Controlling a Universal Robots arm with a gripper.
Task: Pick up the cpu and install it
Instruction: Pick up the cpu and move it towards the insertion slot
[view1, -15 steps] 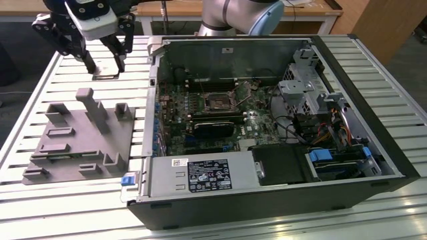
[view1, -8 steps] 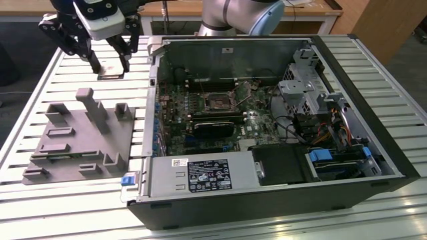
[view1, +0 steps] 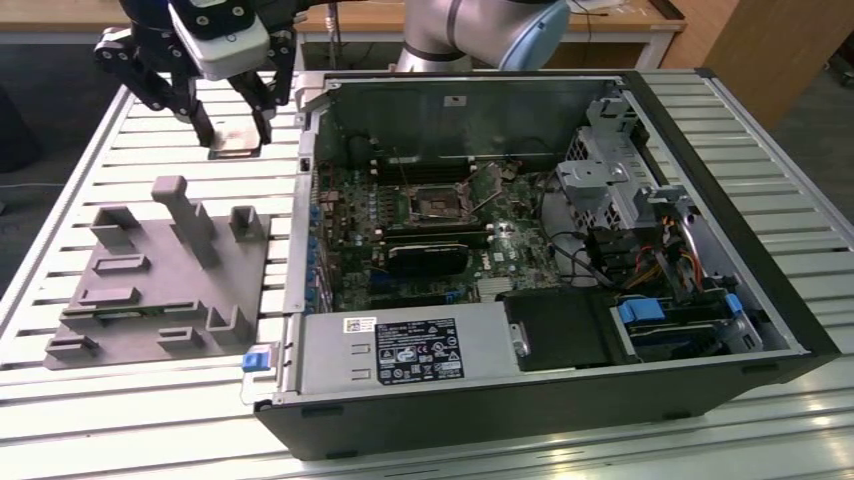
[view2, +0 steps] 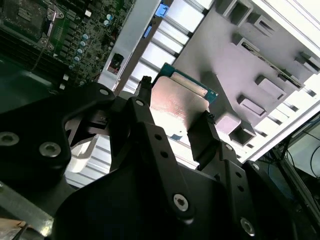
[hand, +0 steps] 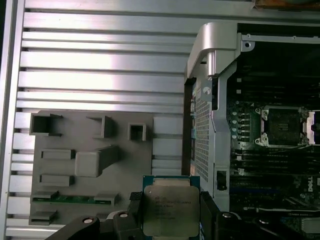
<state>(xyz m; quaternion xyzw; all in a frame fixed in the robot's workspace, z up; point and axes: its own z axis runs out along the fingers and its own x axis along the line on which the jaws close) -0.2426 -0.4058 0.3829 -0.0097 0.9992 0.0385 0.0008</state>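
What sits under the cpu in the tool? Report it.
Slatted table shows around the cpu, which the tool grips, with the grey fixture beside. The patch directly beneath is hidden.

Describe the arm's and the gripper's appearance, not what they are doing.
The arm is a silver-grey tube with a pale blue joint cap. The gripper has a white body and black, linked fingers with round holes and silver screws.

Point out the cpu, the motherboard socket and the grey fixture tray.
cpu (hand: 170, 210), first wrist view, middle of its metal top plate.
motherboard socket (hand: 282, 125), first wrist view, its dark centre.
grey fixture tray (hand: 132, 172), first wrist view, bare flat base.
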